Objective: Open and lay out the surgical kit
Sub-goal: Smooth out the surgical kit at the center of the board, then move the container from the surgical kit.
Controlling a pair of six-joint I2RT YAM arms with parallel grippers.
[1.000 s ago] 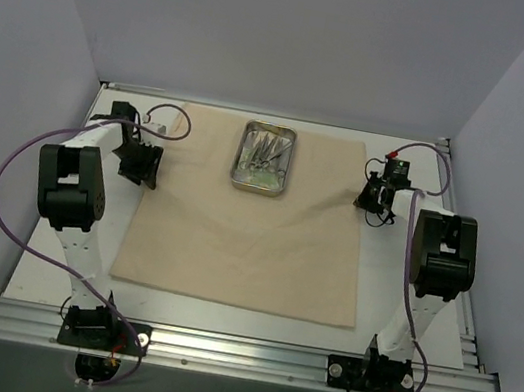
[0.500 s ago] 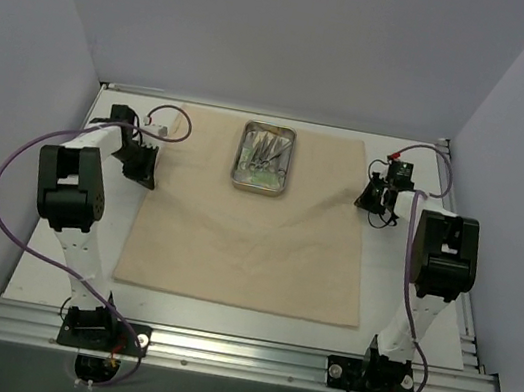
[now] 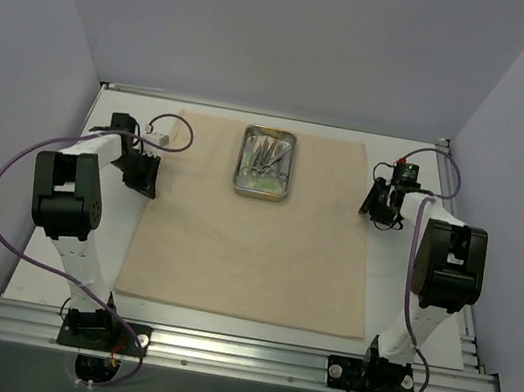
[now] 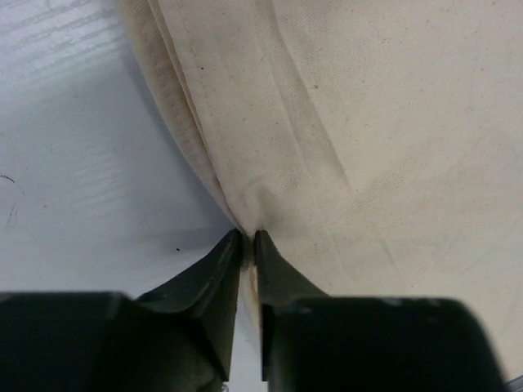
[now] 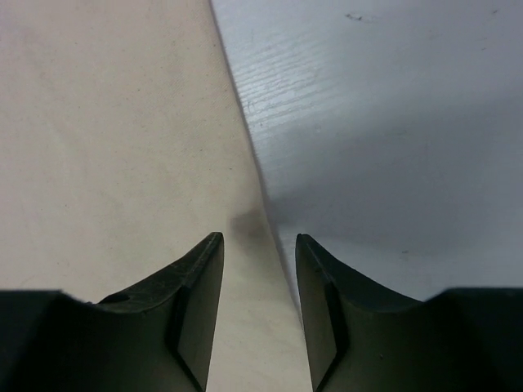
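Cloth (image 3: 249, 240) under the tray (image 3: 243, 162) is pinched left of it by the left gripper (image 4: 248, 241), while the right gripper (image 5: 258, 238) straddles the opposite edge, jaws narrowly apart.

The beige cloth wrap (image 3: 252, 225) is showing a matt, finely woven surface, creasing softly into ridged folds where the left gripper (image 4: 248, 242) is pinching it. The rectangular steel tray (image 3: 241, 162) is gleaming with a polished, mirror-like finish, and the thin metal instruments (image 3: 267, 154) inside are glinting the same way. The white table (image 5: 392, 122) is giving off a dull satin sheen, with a faint streaked grain showing close up. The black fingers (image 5: 196, 302) of the right gripper (image 5: 260, 245) are looking like smooth, matt plastic, while the brushed aluminium rail (image 3: 234, 354) is shining softly along the near edge.
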